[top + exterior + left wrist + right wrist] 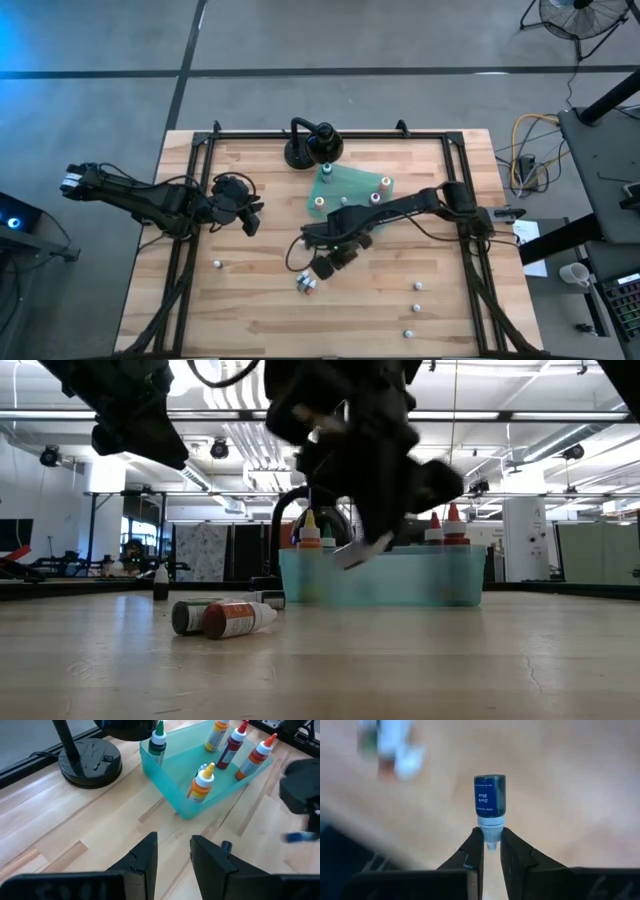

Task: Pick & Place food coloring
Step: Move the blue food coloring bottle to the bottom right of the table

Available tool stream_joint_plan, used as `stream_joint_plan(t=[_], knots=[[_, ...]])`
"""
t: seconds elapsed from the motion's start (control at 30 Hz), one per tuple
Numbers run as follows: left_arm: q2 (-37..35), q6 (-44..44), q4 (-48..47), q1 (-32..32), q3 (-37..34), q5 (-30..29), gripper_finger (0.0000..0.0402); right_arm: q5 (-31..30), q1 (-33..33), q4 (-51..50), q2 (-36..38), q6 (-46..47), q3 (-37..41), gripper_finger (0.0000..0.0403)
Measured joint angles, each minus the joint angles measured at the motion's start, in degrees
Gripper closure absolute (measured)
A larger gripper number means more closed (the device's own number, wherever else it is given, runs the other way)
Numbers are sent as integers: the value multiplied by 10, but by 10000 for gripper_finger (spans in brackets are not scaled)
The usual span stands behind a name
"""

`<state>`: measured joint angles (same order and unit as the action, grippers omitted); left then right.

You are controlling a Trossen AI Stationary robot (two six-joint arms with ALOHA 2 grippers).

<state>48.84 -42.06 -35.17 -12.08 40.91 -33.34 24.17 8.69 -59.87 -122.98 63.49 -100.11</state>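
My right gripper (491, 851) hangs over the middle of the table (330, 262), shut on a dark blue food coloring bottle (490, 795). Three more bottles (225, 618) lie on their sides on the wood just in front of it (307, 284). Several bottles (202, 782) stand upright in the teal tray (170, 765) at the far middle. Single bottles (416, 308) stand at the near right, and one (217, 264) at the near left. My left gripper (172, 852) hovers at the left of the table (250, 215), open with nothing between its fingers. My right gripper pinches the blue bottle's white cap end (491, 831) between its two fingertips. The fingers slant steeply down and lie along the bottle, whose blue body sticks out beyond them. The bottle (300, 837) is lifted clear of the table.
A black round-based stand (310, 150) sits at the far edge beside the tray. Black rails (190, 200) run along the table's left and right sides. Bare wood lies across the near middle.
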Motion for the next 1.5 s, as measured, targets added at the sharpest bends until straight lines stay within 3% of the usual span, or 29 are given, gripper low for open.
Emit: stream_joint_plan(t=[0.07, 0.2, 0.4, 0.7, 1.07, 1.2, 1.5], knots=[[0, 1, 0, 0, 0, 0, 312, 103, 5, -3, 0, 13, 7, 371], [0, 7, 0, 0, 0, 1, 312, 249, 28, -15, -8, 47, 36, 369], [0, 13, -7, 0, 0, 10, 312, 382, 77, -12, -16, 87, 98, 347], [0, 14, -10, 0, 0, 11, 312, 370, 102, 45, -35, 144, 181, 343], [0, 14, -11, 0, 0, 24, 312, 371, 100, 116, -51, 156, 181, 338], [0, 14, -11, 0, 0, 25, 312, 326, 98, 117, -51, 158, 179, 322], [0, 14, -10, 0, 0, 25, 312, 318, 98, 116, -50, 150, 160, 282]])
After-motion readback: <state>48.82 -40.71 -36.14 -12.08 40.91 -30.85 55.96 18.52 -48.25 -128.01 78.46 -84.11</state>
